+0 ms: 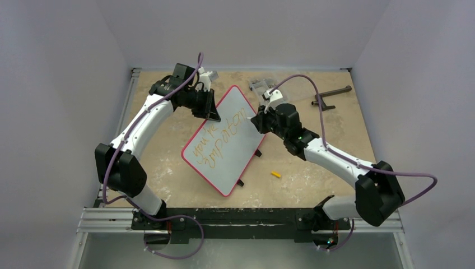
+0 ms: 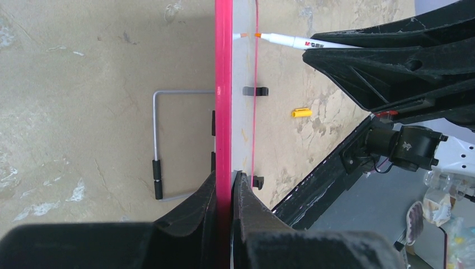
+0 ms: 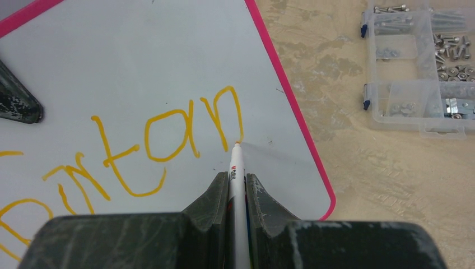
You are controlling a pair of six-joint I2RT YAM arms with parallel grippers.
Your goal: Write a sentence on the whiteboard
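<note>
Near the front rail, between your two arm bases and the work, a small yellow pen cap lies on the sandy, scuffed table, just right of the board's nearest corner and apart from it.

Beyond it sits the flat rectangular whiteboard with the thin red rim, set diagonally at the middle of the table, with small black tabs along its right-hand edge. Across it run the orange-yellow handwritten words, slanted in two lines: "you're" and below it "importan".

Your left gripper is at the board's far left edge. The left wrist view shows its jaws pressed together on the red rim, pinching the board.

Your right gripper comes in from the board's right side. Its jaws are clamped on a slim white marker pen, whose orange tip meets the board at the foot of the last "n".

Farther back, beside the board's far corner, you have a clear plastic parts box of screws and nuts. Off to the far right lies a dark brown bracket-shaped bar.
</note>
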